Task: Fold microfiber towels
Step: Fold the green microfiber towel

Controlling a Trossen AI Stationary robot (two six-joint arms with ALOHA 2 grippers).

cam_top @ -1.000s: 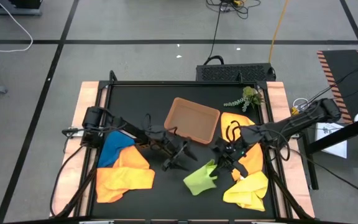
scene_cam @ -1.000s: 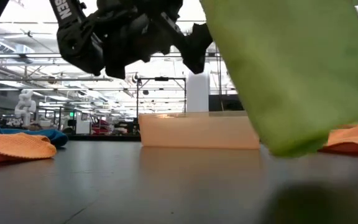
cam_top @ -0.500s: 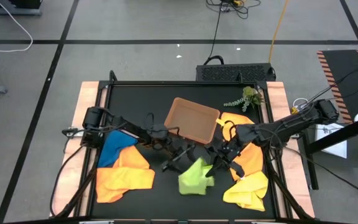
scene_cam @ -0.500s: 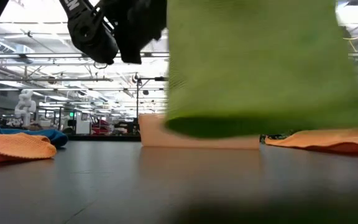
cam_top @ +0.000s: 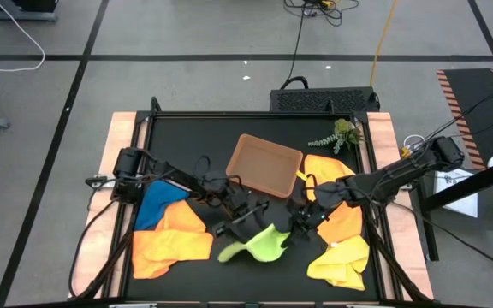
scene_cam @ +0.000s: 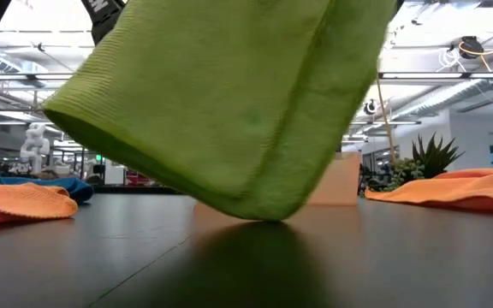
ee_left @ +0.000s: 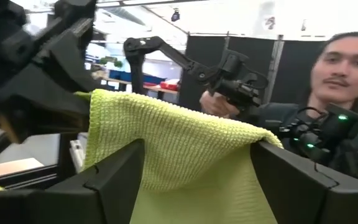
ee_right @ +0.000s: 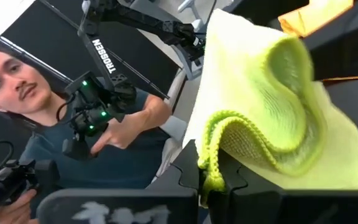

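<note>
A lime green microfiber towel [cam_top: 255, 244] hangs over the table's near middle from my right gripper [cam_top: 299, 220], which is shut on it. Its lowest fold [scene_cam: 255, 212] is at the table top; whether it rests there I cannot tell. My left gripper [cam_top: 245, 219] is open beside it, with one finger on either side of the hanging sheet [ee_left: 185, 149]. A blue towel [cam_top: 155, 205] and an orange towel [cam_top: 171, 244] lie at the left. Another orange towel [cam_top: 336, 205] and a yellow towel [cam_top: 342, 262] lie at the right. My right gripper pinches a bunched, folded edge of the lime towel [ee_right: 212, 163] between its two shut fingers. It comes from the table's right, roughly level. The cloth balloons out past the fingers and hangs slack below them. My left gripper stands astride the sheet; I cannot tell whether it touches.
A brown tray [cam_top: 265, 164] sits behind the grippers at the table's middle, with a plant sprig [cam_top: 339, 135] at the far right. A person [ee_right: 73, 124] stands beyond the table holding control handles. Bare black table top [cam_top: 187, 137] lies at the far left.
My right gripper has sunk a little and gone toward the table's left with the lime towel. The towel's hanging part has swung out toward the left and near edge and spread from a bunch into a longer sheet. My left gripper has risen slightly and tipped upward, staying open.
</note>
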